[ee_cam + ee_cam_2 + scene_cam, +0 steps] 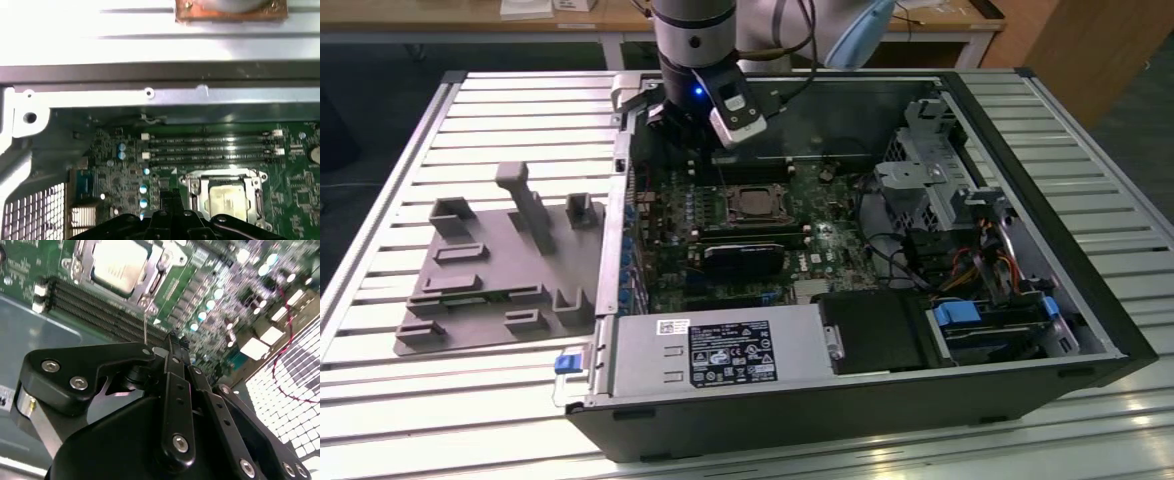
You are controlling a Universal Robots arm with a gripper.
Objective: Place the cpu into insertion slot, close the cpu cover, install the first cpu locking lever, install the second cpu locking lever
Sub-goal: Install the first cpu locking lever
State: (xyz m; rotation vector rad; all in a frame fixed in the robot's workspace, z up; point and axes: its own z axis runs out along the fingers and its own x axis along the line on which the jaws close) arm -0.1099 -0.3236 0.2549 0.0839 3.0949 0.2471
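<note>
1. CPU (120, 262) lies flat in the insertion slot (731, 205), dull silver top facing up, on the green motherboard (834, 245) inside an open computer case (1074, 230).
2. The CPU cover (200, 176), a thin silvery frame, lies down around the chip, whose top shows through the window in both wrist views.
3. In the second wrist view a thin silvery rod (145, 325) stands up from a corner of the socket toward the gripper (172, 340). Whether the two touch cannot be told.
4. The jaws look closed, fingertips (165, 200) pressed together. They hang above the board, just beside the socket and clear of the chip.
5. In the exterior view the arm (694, 30) comes down at about 11 o'clock from the socket, near the case's far wall.
6. Four long black memory slots (210, 149) run side by side along one edge of the socket, between it and the case wall.
7. In the exterior view a black rectangular block (747, 256) sits at 6 o'clock from the socket, and the grey power supply (707, 350) lies further out along the same line.
8. Drive bays with cables (961, 260) fill the case at 3 o'clock from the socket.
9. The case rests on a slatted metal table (454, 400). A grey moulded fixture (480, 280) lies on the table at 9 o'clock from the case.
</note>
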